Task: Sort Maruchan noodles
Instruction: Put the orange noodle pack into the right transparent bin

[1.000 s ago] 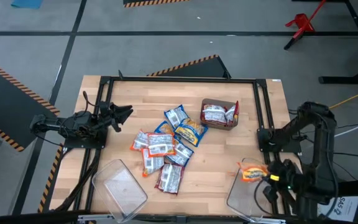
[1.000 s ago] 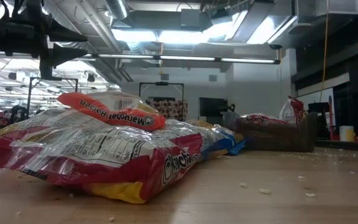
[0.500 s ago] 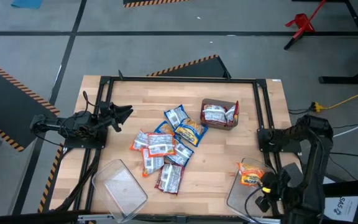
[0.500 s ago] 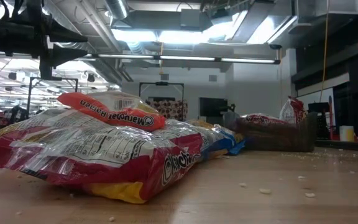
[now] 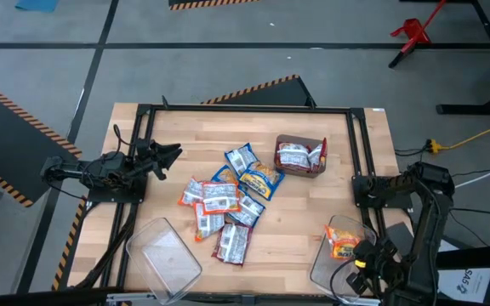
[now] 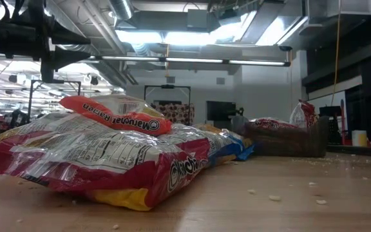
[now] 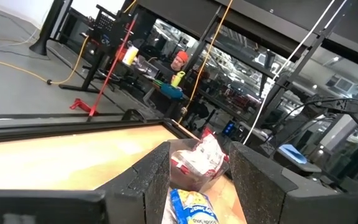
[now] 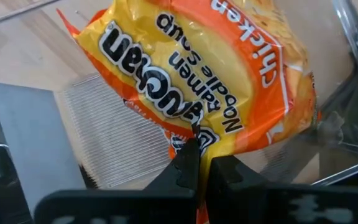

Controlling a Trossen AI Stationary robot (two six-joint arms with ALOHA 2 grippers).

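Observation:
A pile of Maruchan noodle packets point(image 5: 228, 202) lies mid-table and fills the low view's foreground point(image 6: 102, 151). My right gripper point(image 5: 356, 252) is at the near right, shut on an orange chicken packet point(image 5: 344, 241) over the right clear bin point(image 5: 323, 265). The right wrist view shows that packet point(image 8: 216, 74) close up. I cannot tell whether it rests on the bin floor. At the table's left edge, my left gripper point(image 5: 170, 155) stands open, level and holding nothing. Its fingers frame the brown box point(image 7: 197, 163). My right gripper pinches the orange packet's sealed edge point(image 8: 194, 134) between its two shut fingers. The fingers point steeply down, coming from the table's near right. The packet spreads away from the fingertips, printed face up, inside the rim of the clear bin.
A brown plastic box point(image 5: 301, 157) with red-labelled packets stands at the far right of the pile. A second clear bin point(image 5: 165, 255) lies at the near left. A black frame rail point(image 5: 245, 108) runs around the wooden table. Crumbs dot the boards point(image 6: 275, 196).
My right gripper has sunk and moved toward the table's near edge, staying shut on the orange packet. The packet has gone down with it, lower over the right bin.

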